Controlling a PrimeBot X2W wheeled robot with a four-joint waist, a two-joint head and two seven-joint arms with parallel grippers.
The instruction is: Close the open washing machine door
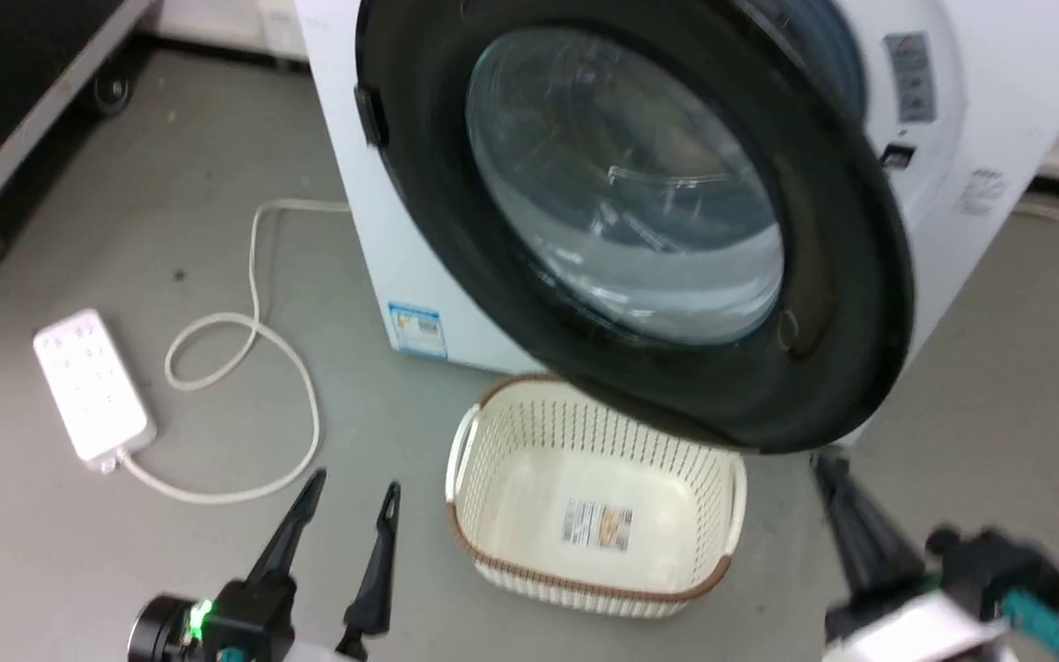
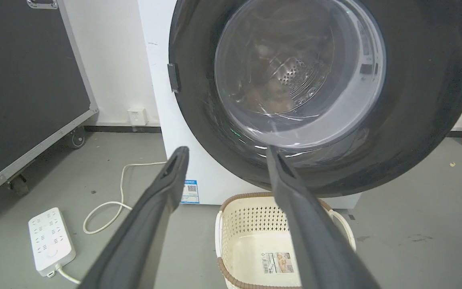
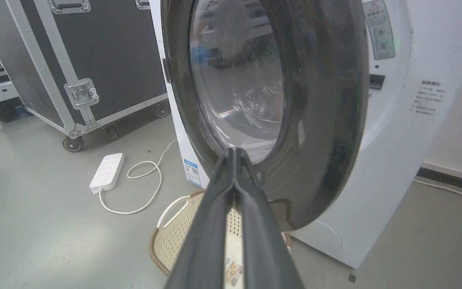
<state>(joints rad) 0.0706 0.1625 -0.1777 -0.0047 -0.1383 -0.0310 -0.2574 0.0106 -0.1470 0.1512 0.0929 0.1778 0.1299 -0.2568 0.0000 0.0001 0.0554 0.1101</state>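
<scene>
Black right fingers point(image 3: 215, 208), pressed together, point at the door point(image 3: 319, 120), perhaps touching; left fingers point(image 2: 163, 192) spread.

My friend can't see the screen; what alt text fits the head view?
A washing machine door, black-rimmed with clear glass, stands open on a white washing machine, above a cream basket. The left gripper is open, the right gripper shut.

Grey floor point(image 1: 15, 570), white wall point(image 2: 110, 60), black flight case point(image 3: 110, 56)
</scene>
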